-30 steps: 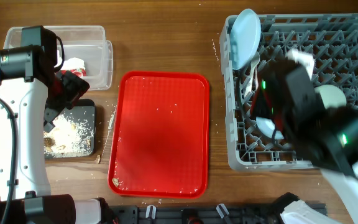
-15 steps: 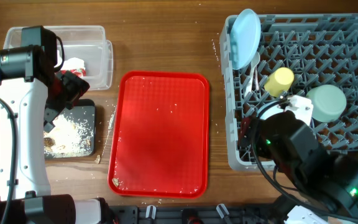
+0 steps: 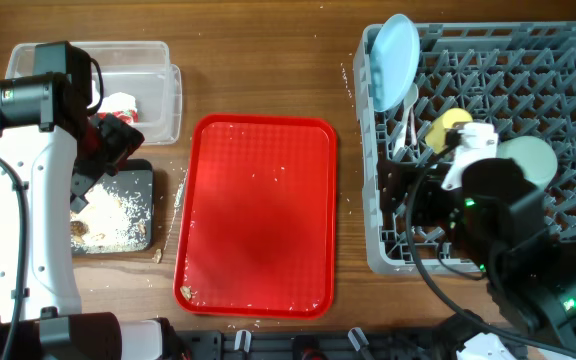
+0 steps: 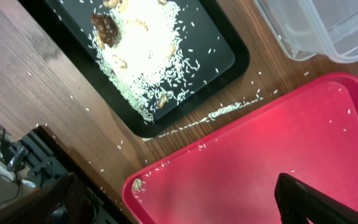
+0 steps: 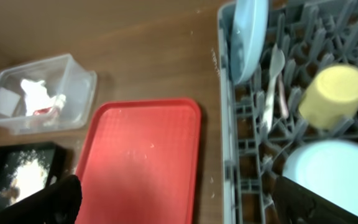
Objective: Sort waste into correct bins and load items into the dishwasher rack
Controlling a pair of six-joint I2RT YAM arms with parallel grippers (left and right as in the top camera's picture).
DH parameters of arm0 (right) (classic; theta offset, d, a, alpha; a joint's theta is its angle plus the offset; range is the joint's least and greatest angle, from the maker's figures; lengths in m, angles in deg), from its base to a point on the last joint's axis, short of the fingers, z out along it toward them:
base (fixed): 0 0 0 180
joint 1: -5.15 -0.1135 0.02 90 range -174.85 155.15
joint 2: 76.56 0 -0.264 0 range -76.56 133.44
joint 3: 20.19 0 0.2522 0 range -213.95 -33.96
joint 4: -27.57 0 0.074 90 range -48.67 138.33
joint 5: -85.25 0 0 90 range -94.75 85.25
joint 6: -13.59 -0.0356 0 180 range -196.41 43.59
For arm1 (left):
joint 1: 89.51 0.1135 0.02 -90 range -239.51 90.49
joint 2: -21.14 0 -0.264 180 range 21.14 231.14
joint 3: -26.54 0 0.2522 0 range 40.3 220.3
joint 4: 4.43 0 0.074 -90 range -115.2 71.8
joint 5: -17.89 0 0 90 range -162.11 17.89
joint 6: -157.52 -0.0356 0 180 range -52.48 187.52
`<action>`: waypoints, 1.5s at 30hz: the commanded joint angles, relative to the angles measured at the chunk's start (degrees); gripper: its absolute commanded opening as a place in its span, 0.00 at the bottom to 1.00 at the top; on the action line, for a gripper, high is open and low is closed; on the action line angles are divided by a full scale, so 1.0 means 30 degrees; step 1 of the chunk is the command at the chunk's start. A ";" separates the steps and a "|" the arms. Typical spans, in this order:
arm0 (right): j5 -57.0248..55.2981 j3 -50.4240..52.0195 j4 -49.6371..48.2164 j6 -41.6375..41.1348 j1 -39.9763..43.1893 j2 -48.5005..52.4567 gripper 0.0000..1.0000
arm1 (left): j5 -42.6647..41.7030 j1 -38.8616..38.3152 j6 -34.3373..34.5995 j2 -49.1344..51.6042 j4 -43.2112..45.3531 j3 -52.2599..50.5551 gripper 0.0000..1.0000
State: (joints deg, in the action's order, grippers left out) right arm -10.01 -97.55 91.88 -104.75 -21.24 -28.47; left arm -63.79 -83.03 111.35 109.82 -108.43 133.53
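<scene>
Holding left gripper (image 4: pixel 179 202) jaws spread wide, empty, over the black tray (image 4: pixel 232 46) carrying food scraps (image 4: pixel 143 37) beside the red tray; holding right gripper (image 5: pixel 179 202) jaws wide apart, empty, above the dishwasher rack (image 5: pixel 229 130) containing yellow-green cup (image 5: pixel 332 94), light blue plate (image 5: pixel 248 37), white spoon (image 5: pixel 272 87); showing tissue (image 5: pixel 39 93) lying in the clear box (image 5: pixel 76 78).

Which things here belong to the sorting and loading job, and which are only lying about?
Job: rack, plate, spoon, cup, bowl, clear box, tissue, wrapper, black tray, scraps.
Lying about: red tray, loose grains on the table.
</scene>
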 commanded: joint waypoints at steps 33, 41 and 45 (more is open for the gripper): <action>0.5115 2.1099 -1.7114 0.8961 1.0010 -1.5963 1.00 | 0.0328 0.0080 -0.0022 -0.0131 -0.0015 0.0189 1.00; 0.4626 2.1099 -1.7056 1.1606 1.0185 -1.5970 1.00 | 0.0328 0.0080 -0.0022 -0.0131 -0.0015 0.0189 1.00; 0.4626 2.1099 -1.7056 1.1606 1.0178 -1.5956 0.99 | 0.0328 0.0080 -0.0022 -0.0131 -0.0007 0.0189 1.00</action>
State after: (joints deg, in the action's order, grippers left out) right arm 4.39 -34.67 40.86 -71.35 9.01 -75.42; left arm -63.53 -83.03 111.35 109.82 -108.43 133.53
